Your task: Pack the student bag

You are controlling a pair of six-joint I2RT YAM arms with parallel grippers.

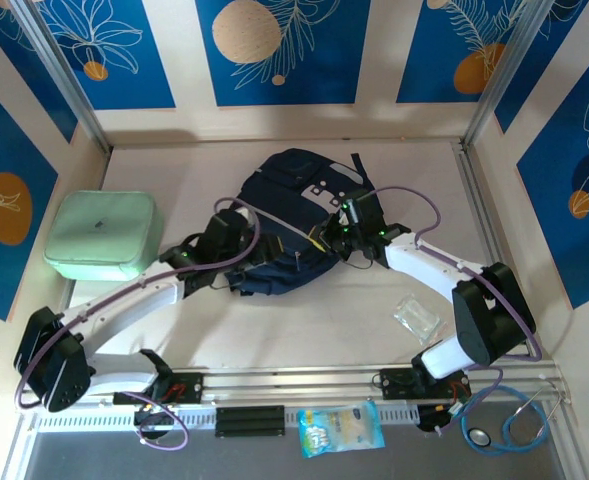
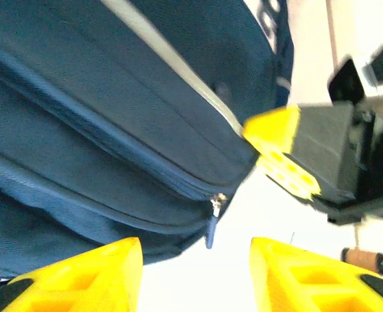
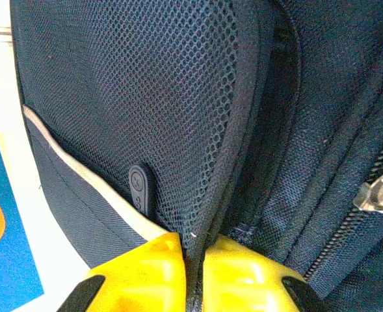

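- My right pincer [image 3: 194, 260] is pressed together on a dark bound edge of the student bag [image 3: 145, 84], with the fabric seam caught between the two yellow fingers.
- Just beyond that grip lies the bag's mesh panel [image 3: 113, 97]. A small dark tab [image 3: 141, 186] sits against its lower part, beside a light trim line.
- To the right of the grip a metal zipper puller [image 3: 380, 192] lies on a line of zipper teeth.
- My left pincer [image 2: 194, 250] is spread, with nothing between its fingers and only pale table showing through the gap.
- Just beyond the left fingers is the bag's navy side, with a small zipper pull [image 2: 216, 205] hanging at its edge.
- From the left wrist, one yellow finger of the right pincer [image 2: 276, 156] touches the bag at the end of a light trim line.
- From above, the student bag [image 1: 294, 190] lies in the middle of the table [image 1: 324, 330] toward the far side. The left pincer [image 1: 264, 255] is at its near-left edge and the right pincer [image 1: 326, 240] at its near-right.
- A mint green case [image 1: 104, 235] sits well apart to the left.
- A clear plastic packet [image 1: 417, 317] lies near right.
- A snack pouch [image 1: 341, 428] and a stethoscope [image 1: 514, 425] lie along the near edge.
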